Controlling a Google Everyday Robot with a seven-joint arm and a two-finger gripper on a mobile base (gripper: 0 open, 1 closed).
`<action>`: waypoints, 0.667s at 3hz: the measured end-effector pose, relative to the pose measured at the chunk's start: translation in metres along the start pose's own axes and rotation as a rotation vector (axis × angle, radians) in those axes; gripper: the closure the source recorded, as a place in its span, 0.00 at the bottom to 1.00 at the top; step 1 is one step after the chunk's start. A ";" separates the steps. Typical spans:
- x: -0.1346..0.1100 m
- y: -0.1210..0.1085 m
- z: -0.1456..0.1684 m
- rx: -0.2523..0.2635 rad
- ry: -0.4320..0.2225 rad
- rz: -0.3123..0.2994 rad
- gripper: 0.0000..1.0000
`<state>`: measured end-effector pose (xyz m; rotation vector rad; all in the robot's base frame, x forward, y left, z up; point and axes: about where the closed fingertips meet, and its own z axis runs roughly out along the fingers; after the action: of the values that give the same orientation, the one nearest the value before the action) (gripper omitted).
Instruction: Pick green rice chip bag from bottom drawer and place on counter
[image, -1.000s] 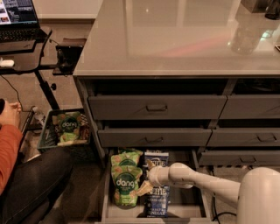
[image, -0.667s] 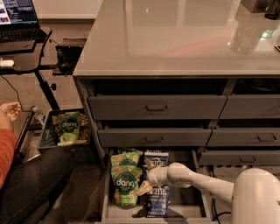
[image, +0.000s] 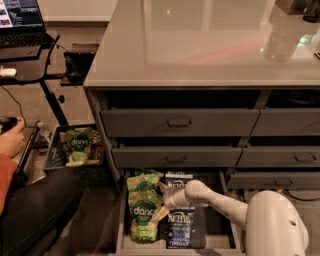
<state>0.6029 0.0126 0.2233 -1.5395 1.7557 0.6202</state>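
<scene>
The bottom drawer (image: 214, 226) is pulled open under the cabinet. A green rice chip bag (image: 141, 214) with a dark "dang" logo lies on its left side. A second green bag (image: 145, 182) lies just behind it. Two blue-and-white Kettle bags (image: 180, 225) lie to their right. My gripper (image: 160, 201) reaches into the drawer from the right on a white arm. It is open at the front green bag's right edge, with one fingertip (image: 159, 215) on the bag. The glossy grey-beige counter (image: 200, 45) caps the cabinet above.
Two closed grey drawers with bar handles (image: 179, 123) sit above the open one. On the floor at left, a basket (image: 55, 157) holds another dang bag (image: 79, 145). A seated person (image: 30, 200) and a black desk with a laptop (image: 20, 15) are at far left.
My gripper has moved down a little at the green bag's right edge. The person's hand at the left has shifted a little to the right and down.
</scene>
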 end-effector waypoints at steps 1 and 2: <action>0.000 0.000 0.000 0.000 0.000 0.000 0.00; -0.001 0.010 0.008 -0.030 -0.015 0.005 0.00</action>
<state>0.5951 0.0213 0.2181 -1.5471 1.7473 0.6613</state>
